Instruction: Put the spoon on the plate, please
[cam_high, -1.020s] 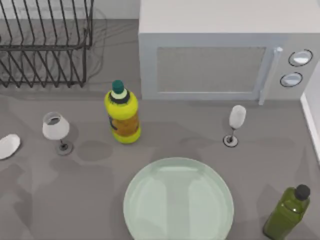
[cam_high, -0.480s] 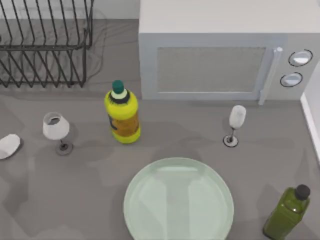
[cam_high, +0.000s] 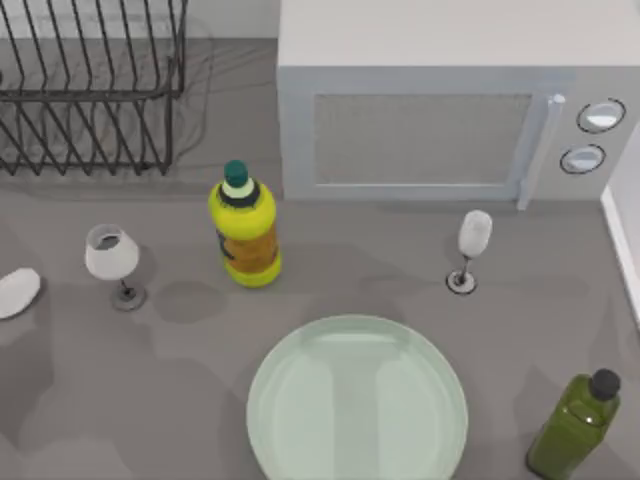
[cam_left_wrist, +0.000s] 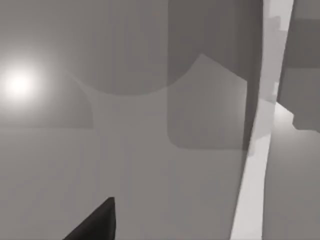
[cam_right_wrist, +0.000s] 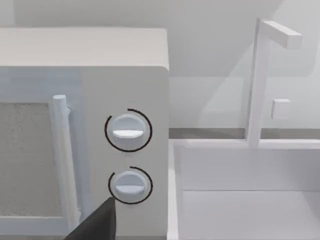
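Spoon (cam_high: 18, 293) lies at the frame's far left edge, well left of the plate (cam_high: 357, 400), nearer my left arm; finger spread cannot be told.

top: overhead, whole table | right wrist: close, facing microwave (cam_right_wrist: 85, 130) | shared: microwave

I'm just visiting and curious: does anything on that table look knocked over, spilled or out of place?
Nothing looks spilled or knocked over. The yellow bottle, the green bottle and both wine glasses stand upright, and the plate lies bare. The one oddity: the spoon lies at the table's far left edge, partly cut off by the top view.
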